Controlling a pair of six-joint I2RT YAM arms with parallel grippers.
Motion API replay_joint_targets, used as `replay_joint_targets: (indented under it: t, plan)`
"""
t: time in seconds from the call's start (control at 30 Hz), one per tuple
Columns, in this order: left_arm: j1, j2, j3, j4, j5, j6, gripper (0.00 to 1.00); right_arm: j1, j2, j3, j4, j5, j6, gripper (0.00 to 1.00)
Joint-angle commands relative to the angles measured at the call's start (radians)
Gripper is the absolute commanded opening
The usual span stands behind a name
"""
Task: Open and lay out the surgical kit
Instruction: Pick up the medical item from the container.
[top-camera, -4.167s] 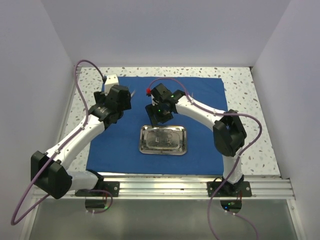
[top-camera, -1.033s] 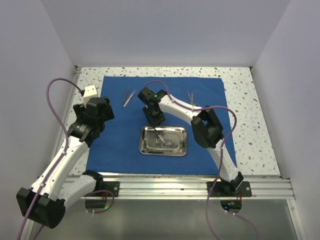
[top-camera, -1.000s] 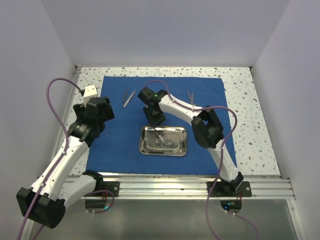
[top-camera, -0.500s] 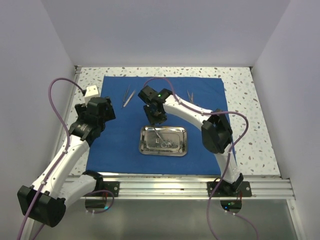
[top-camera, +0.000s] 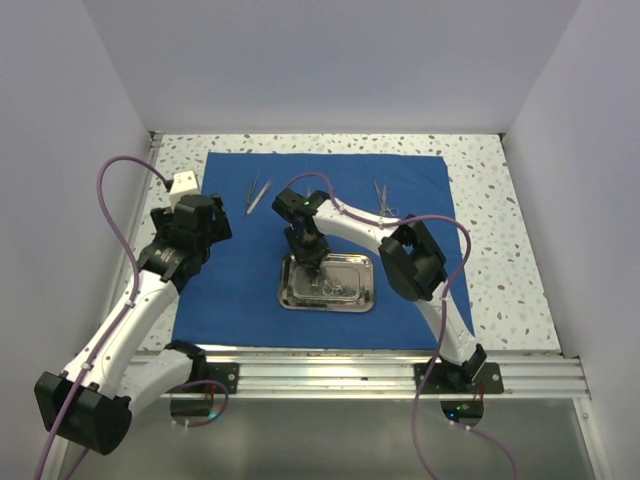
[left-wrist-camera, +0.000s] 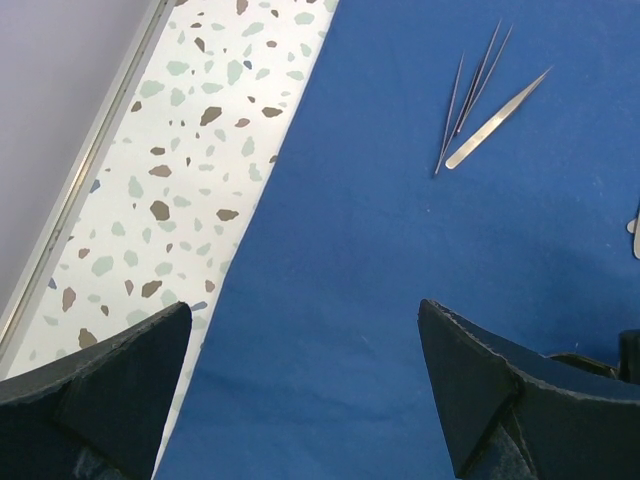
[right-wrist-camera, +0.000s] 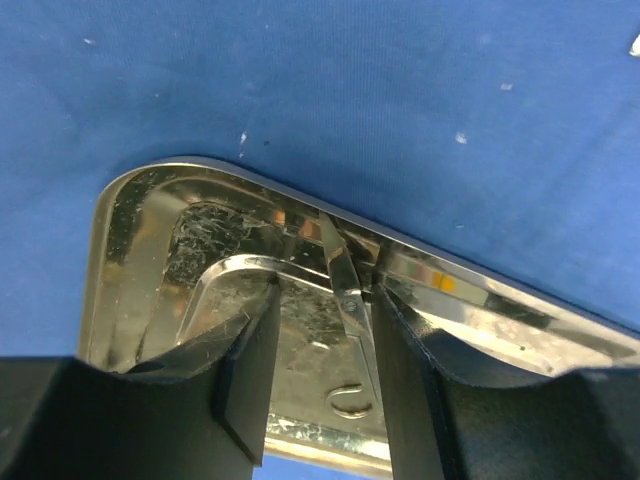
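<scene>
The royal-blue cloth wrap (top-camera: 330, 240) lies spread flat on the table. The steel tray (top-camera: 355, 290) sits on its near middle and holds scissors (right-wrist-camera: 348, 285) with blades toward the tray's far rim. My right gripper (top-camera: 308, 254) is down inside the tray's far-left part, open, its fingers (right-wrist-camera: 250, 350) on either side of the scissors, the right one close against them. Tweezers (top-camera: 257, 192) lie on the cloth at far left, also in the left wrist view (left-wrist-camera: 480, 110). Forceps (top-camera: 382, 198) lie at far right. My left gripper (top-camera: 190, 240) is open and empty above the cloth's left edge.
A white speckled tabletop (top-camera: 500, 230) surrounds the cloth. A metal rail (top-camera: 400, 370) runs along the near edge. White walls close in the left, far and right sides.
My right gripper has moved from the cloth just beyond the tray down into the tray, around the scissors. The left arm has moved out to the cloth's left edge.
</scene>
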Motion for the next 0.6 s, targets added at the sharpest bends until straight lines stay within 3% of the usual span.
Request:
replay_joint_targets:
  t: [0.0,0.27,0.57]
  plan:
    - [0.007,-0.026,-0.006,0.012,0.008,0.001,1.0,0.0,0.035,0.044,0.02,-0.009,0.014,0.46]
    - [0.007,-0.056,-0.034,0.001,-0.006,0.003,1.0,-0.007,0.091,0.024,0.04,-0.027,0.027,0.45]
    - [0.007,-0.074,-0.057,0.004,-0.016,0.01,1.0,-0.01,0.141,-0.132,0.112,-0.003,0.036,0.23]
